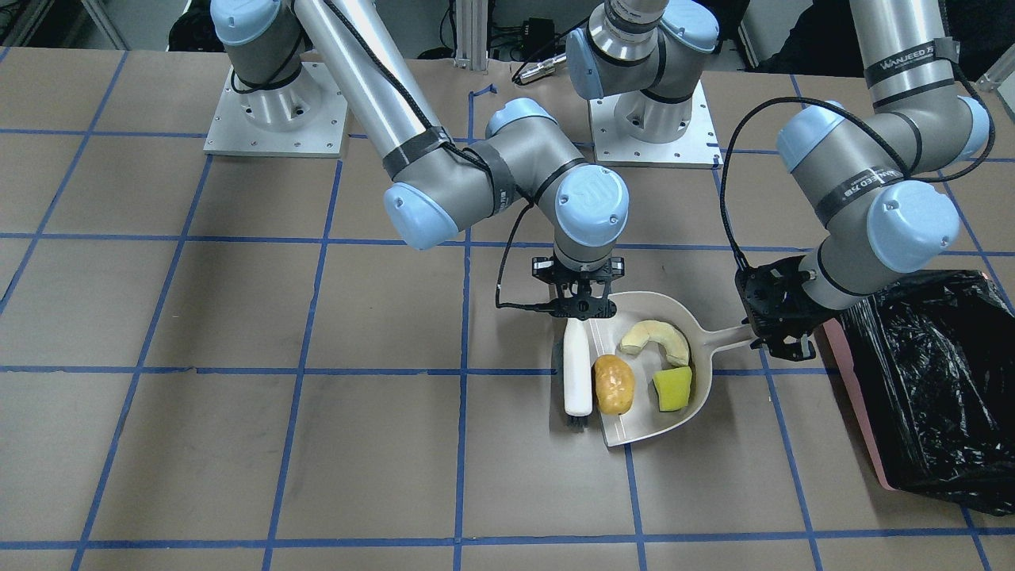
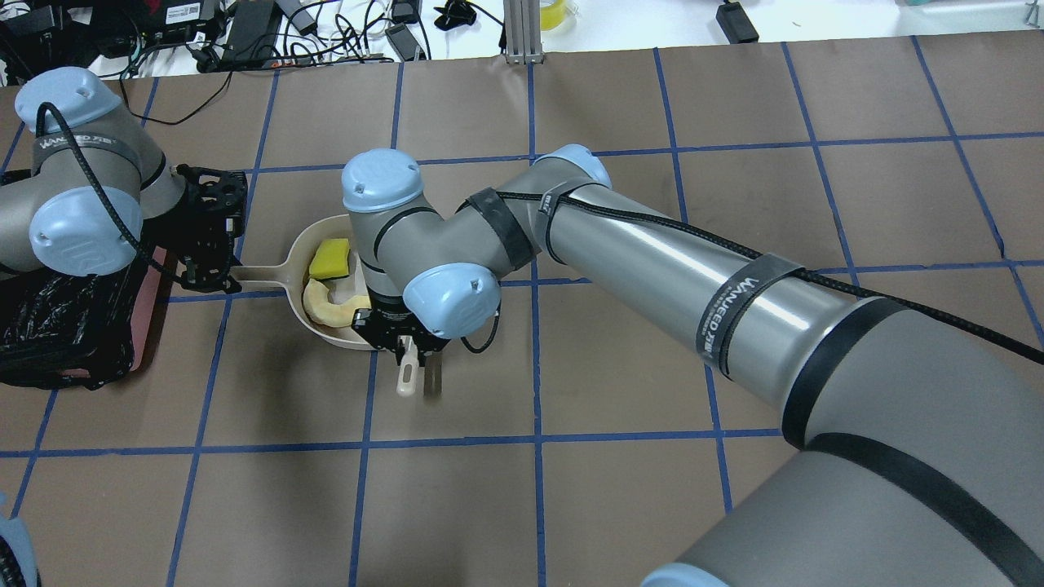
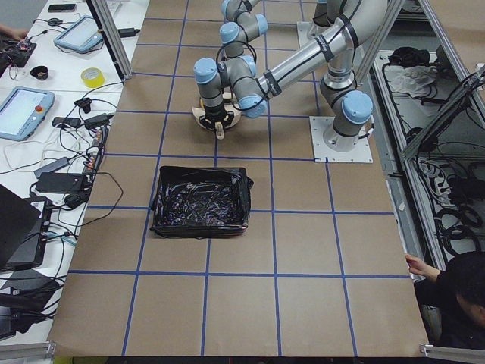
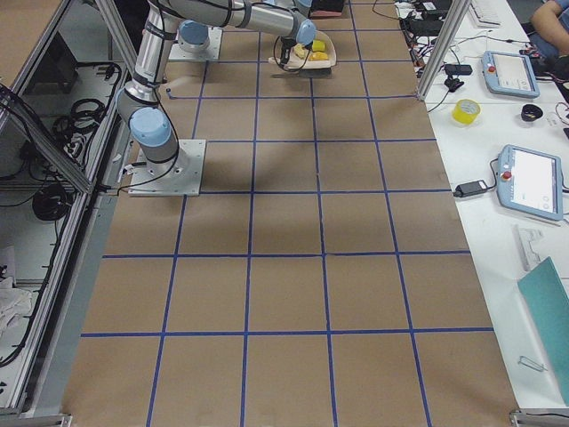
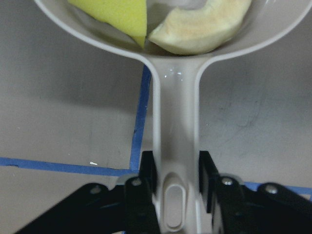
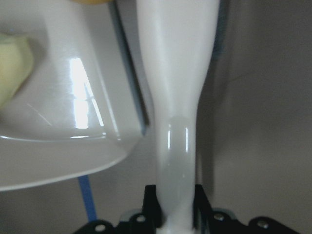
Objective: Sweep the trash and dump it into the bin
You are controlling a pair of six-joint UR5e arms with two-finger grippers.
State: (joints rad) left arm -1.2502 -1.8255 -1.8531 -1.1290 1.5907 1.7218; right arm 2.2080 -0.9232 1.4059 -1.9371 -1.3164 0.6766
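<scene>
Nearest the operators' side, the table (image 1: 317, 444) is covered in brown paper with a blue tape grid. The open lip of the beige dustpan (image 1: 634, 427) points toward the brush.

Inside the dustpan lie three pieces of trash:
- The glossy yellow-brown potato-like lump (image 1: 614, 385) sits near the lip, at the side closest to the brush.
- The yellow-green wedge (image 1: 672, 388) sits away from the lip, toward the handle.
- The pale beige ring segment (image 1: 656, 337) also lies toward the handle.

The brush (image 1: 577, 373) has a white handle and stands just beside the dustpan's edge on the robot's right. Its dark bristles point toward the near side. Whether the brush touches the lump cannot be determined.

Farther back, the right gripper (image 1: 583, 305) is clamped on the upper end of the brush handle. In the right wrist view the handle passes between both fingers (image 6: 151, 204).

The left gripper (image 1: 781, 333) is clamped on the end of the dustpan handle. In the left wrist view the fingers (image 5: 146, 178) press against both sides of that handle.

The pink bin (image 1: 936, 373), lined with a crinkly black bag, stands on the robot's left, just beyond the left gripper.

At the far edge, both arm bases (image 1: 277, 103) are bolted to the table.
</scene>
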